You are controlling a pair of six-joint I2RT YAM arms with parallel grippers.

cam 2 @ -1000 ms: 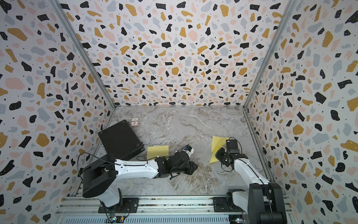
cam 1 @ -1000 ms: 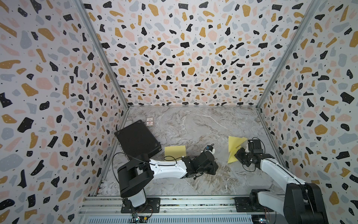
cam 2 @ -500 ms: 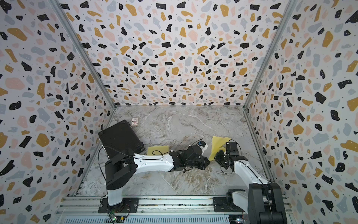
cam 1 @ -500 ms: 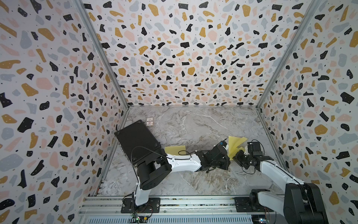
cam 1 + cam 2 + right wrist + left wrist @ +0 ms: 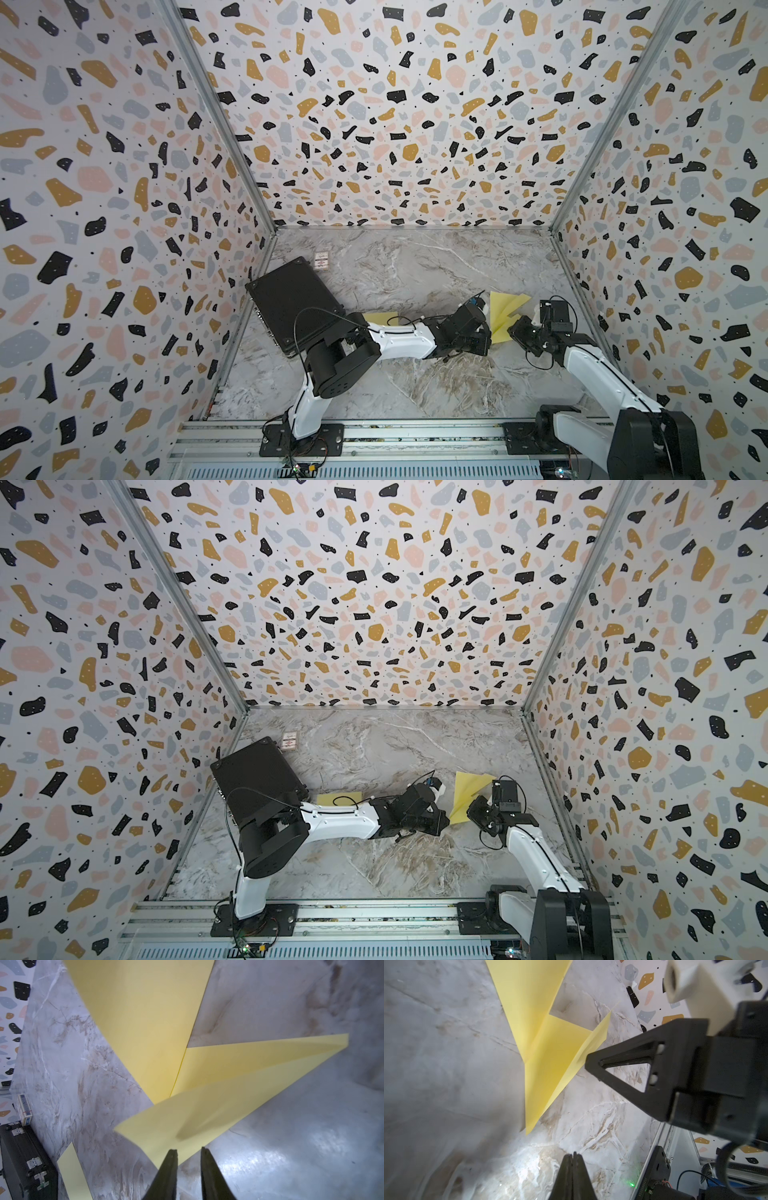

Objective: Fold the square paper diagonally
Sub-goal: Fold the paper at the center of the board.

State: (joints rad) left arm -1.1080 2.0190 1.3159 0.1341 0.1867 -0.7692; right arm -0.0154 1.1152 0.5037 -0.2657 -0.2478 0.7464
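The yellow square paper (image 5: 505,311) (image 5: 469,793) lies on the marble table near the right wall, partly folded, with one flap (image 5: 207,1113) standing up off the flat part (image 5: 546,1047). My left gripper (image 5: 488,336) (image 5: 447,818) (image 5: 573,1155) is shut and empty, low over the table just short of the paper's near corner. My right gripper (image 5: 514,328) (image 5: 470,808) (image 5: 189,1151) stands open by a narrow gap, with bare table showing between its fingers. Its tip (image 5: 588,1061) is at the edge of the raised flap, and the flap's corner passes beside one finger.
A second yellow sheet (image 5: 380,318) (image 5: 338,799) (image 5: 74,1174) lies flat, partly under the left arm. A black case (image 5: 295,307) (image 5: 25,1163) sits at the left wall, with a small box (image 5: 322,262) (image 5: 25,1109) behind it. The right wall stands close behind the right arm.
The left arm has swung right across the table to the paper's near corner, and its jaws have closed. The right gripper has stayed by the paper.
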